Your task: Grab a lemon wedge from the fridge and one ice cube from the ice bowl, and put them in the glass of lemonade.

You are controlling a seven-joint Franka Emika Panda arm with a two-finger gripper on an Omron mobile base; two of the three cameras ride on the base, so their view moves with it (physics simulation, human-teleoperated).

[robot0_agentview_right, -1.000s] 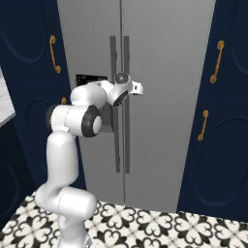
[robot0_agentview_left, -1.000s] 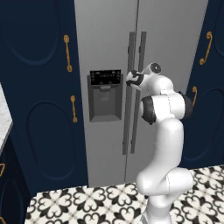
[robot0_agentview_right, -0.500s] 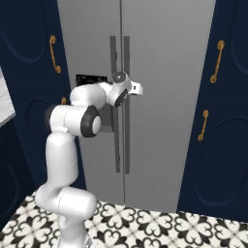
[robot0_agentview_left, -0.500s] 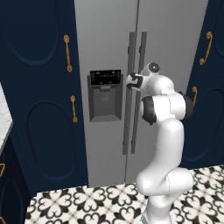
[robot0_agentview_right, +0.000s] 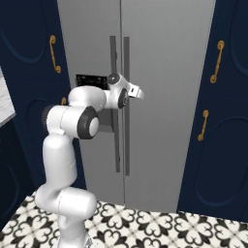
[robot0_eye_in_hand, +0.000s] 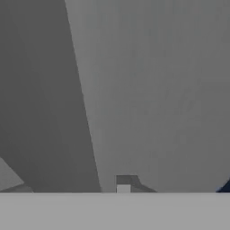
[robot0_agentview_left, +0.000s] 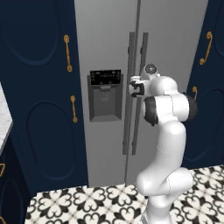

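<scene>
Fridge, right door slightly ajar, left door shut, between navy cabinets [robot0_agentview_left: 39,109]. The gripper [robot0_agentview_left: 132,89] is at the vertical door handles [robot0_agentview_left: 131,87], beside the dispenser panel [robot0_agentview_left: 105,94]. The door is likely heavy and rigid; take it by a handle bar. Right base view shows the hand side-on; hand view shows grey door surface close up. Jaws' opening: cannot tell.
</scene>
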